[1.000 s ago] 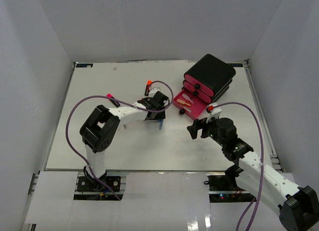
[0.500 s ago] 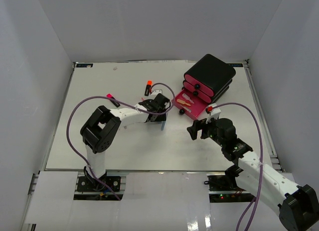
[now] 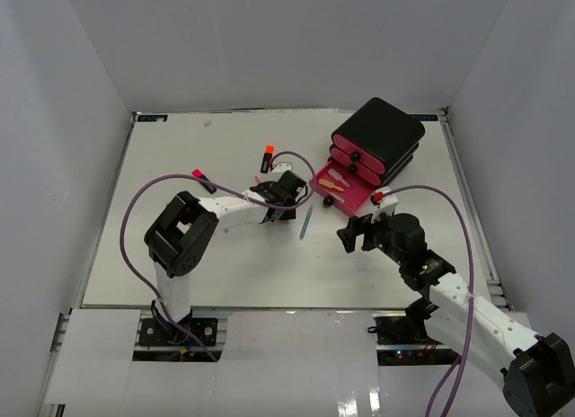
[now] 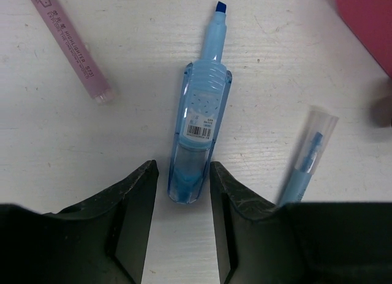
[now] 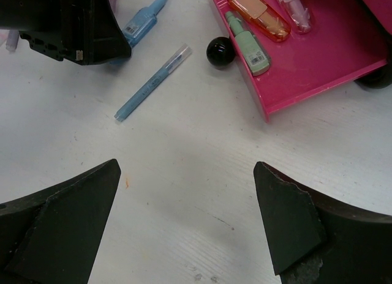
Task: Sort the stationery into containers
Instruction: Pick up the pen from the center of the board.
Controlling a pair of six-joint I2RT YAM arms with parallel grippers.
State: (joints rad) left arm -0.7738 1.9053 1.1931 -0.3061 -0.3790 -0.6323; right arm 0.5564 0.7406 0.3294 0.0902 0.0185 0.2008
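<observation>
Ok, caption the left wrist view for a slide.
Left pincer straddles an uncapped blue highlighter, between a pink pen and a blue pen.

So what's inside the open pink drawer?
An orange marker, a green marker and a pale pink pen lie in the drawer. Its back end is outside the wrist view, and the two shut drawers hide their contents.

White links, black joints, purple cables; the left gripper and right gripper are black.

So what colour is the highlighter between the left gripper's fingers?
The highlighter is light blue, darker blue tip. Best in left wrist view.
</observation>
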